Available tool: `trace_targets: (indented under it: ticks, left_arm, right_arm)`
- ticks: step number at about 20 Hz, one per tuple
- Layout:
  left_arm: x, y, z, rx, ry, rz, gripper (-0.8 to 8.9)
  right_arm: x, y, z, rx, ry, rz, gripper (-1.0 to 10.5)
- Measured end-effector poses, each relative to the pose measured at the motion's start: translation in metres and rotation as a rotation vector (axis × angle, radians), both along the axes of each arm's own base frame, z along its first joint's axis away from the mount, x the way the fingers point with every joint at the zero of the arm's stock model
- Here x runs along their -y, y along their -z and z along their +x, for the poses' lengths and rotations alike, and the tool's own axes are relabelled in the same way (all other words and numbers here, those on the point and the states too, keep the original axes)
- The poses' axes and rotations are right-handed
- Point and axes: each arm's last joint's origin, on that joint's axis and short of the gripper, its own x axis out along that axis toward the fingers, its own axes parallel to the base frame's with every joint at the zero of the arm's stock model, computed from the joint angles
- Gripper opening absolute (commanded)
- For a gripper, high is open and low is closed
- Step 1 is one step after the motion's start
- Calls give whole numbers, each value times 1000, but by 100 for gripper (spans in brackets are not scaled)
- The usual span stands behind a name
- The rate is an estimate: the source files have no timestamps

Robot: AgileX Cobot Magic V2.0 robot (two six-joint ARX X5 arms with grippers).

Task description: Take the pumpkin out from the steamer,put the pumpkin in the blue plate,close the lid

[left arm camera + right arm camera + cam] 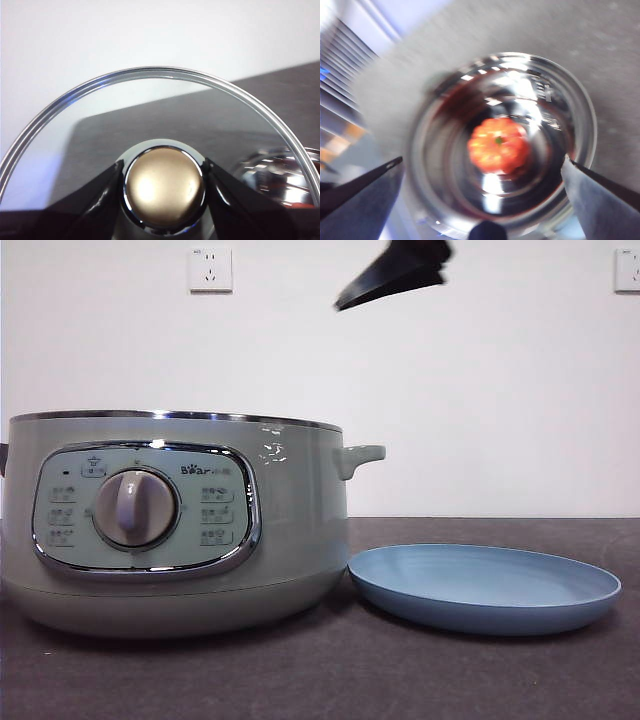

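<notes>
One steamer (170, 525): large round sage-green pot, chrome rim, front dial panel, lid off; stands on dark table (480, 680), touching blue plate (485, 585) at its side. Lid (150, 125): round glass, chrome rim, seen only in left wrist view, left gripper (164, 185) clamped on its knob. Plate: shallow, matte, bare. Right gripper (480, 172): jaws spread wide, holding nothing, above steamer's shiny metal bowl; black tip in front view. Pumpkin (498, 145): small, ribbed, orange, on bowl floor, hidden in front view. Two wall sockets (210, 270).
</notes>
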Motion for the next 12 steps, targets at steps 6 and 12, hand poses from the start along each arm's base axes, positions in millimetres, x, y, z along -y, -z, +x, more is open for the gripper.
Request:
trace_targets:
  ticks: [6, 12]
  left_arm:
    - [-9, 0, -14, 8, -41, 15, -9]
    - [-7, 2, -11, -11, -35, 23, -9]
  right_arm:
    - [-84, 14, 24, 90, -48, -246, 672]
    - [-132, 93, 37, 16, -136, -432, 671]
